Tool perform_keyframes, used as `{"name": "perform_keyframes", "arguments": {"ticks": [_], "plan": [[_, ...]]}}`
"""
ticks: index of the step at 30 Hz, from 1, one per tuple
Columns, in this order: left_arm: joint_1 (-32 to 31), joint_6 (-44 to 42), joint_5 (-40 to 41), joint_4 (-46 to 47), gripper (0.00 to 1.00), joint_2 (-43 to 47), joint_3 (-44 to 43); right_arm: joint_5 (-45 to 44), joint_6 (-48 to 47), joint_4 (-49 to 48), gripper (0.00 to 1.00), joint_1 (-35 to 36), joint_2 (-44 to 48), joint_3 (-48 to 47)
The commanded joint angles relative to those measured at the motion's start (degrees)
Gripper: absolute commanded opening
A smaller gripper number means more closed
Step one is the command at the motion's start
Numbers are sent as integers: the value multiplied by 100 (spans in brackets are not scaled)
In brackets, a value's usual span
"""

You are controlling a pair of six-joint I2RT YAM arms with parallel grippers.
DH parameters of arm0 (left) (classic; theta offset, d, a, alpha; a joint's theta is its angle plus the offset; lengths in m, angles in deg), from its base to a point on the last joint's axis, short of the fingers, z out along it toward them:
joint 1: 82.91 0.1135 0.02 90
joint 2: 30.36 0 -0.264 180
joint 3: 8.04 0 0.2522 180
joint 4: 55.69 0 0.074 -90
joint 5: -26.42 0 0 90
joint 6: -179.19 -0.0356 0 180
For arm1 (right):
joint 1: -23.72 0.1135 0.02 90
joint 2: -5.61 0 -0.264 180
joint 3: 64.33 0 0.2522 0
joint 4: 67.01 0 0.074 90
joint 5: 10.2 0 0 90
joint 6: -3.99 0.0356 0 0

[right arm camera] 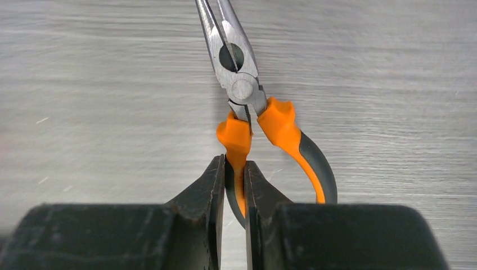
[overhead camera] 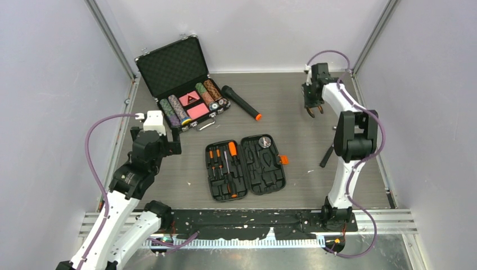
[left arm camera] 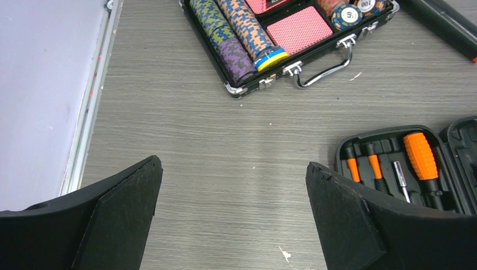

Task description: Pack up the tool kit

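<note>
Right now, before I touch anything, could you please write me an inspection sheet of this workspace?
Surface: grey wood-grain table top, a few white specks.
Job's things: black ribbed plastic tool case lying open at the centre, orange-and-black screwdrivers in its left half; orange-handled long-nose pliers outside it, at the back right.
Clutter: metal-edged poker chip case, open, and black flashlight with orange tip, both at the back.
Grippers: left gripper open, holding nothing; right gripper shut on one pliers handle.
Cables: purple cables loop along both arms.
Surroundings: pale walls on three sides, metal frame posts.
</note>
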Motion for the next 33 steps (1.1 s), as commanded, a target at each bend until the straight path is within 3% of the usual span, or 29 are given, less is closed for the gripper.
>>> {"name": "perform_keyframes", "arguments": {"ticks": [1,6,18,25,30,33], "plan": [[-22,-84,-222,390,100,213,58,55,-722,-728,6,645,1700,451],[-22,-138,-717,581,99,405,163,57,-1224,-856,6,1564,2737,1282],[-22,-5,-2289,1026,99,475,266,1029,-2511,-799,5,3844,5410,3062],[-22,559,-4354,1001,99,225,-37,1041,-3230,-73,6,4943,5880,3371],[-41,1187,-5702,898,98,-93,-222,322,-3602,273,6,5499,5943,3436],[-220,1576,-6031,933,96,-351,-292,-80,-3715,438,5,5767,5881,3464]]}}
